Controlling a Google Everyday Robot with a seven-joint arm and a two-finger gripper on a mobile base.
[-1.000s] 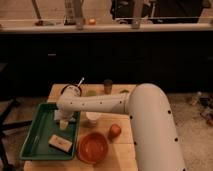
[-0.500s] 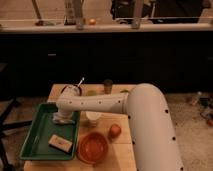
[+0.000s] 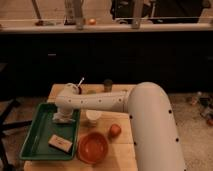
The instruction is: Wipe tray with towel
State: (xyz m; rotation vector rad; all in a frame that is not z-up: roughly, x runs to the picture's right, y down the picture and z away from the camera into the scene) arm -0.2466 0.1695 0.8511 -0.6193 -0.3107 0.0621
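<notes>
On the left side of the wooden table (image 3: 122, 151) lies the green tray (image 3: 40, 135), its long side running away from the camera. It sits where it sat a second ago. Inside it, toward the near end, the tan block (image 3: 59, 143) rests flat on the tray floor, also unmoved. Farther back in the tray, near its right rim, the gripper (image 3: 62, 115) points straight down over the same spot as before, with only the slightest shift between the pictures.

The gripper is clenched, its fingers drawn together. Its tip is down on the towel (image 3: 57, 122). Tip and cloth touch. Whether any of the cloth is caught between the fingers I cannot tell, since the wrist hides that part.

Just right of the tray's near corner, the orange bowl (image 3: 94, 147) stands on the table, almost touching the rim. Behind it is a white cup (image 3: 92, 117), partly under the forearm. A small reddish fruit (image 3: 115, 130) lies beside the bowl on its right. At the table's far edge stands a dark cup (image 3: 107, 85). None of these has changed place.

From the right, the thick white arm (image 3: 150, 125) rises in the foreground, bends, and reaches leftward across the table to the tray, in the same pose as in the earlier pictures.
</notes>
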